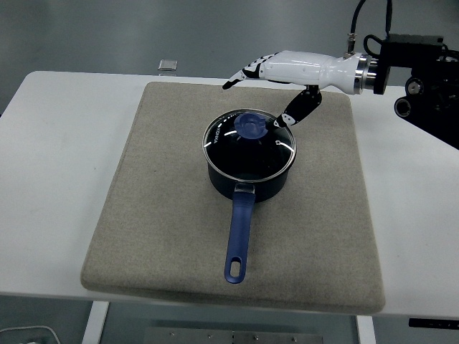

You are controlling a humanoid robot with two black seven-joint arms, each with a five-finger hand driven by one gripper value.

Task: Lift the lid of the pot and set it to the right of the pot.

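mat (319,236) right of pot (249,172) bare

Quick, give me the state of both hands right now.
Right hand: open, fingers spread, holding nothing, above and behind the pot lid, thumb pointing down near the knob.
Left hand: not in view.

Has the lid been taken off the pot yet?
No, the glass lid sits flat on the pot, and the right hand is open beside its knob.
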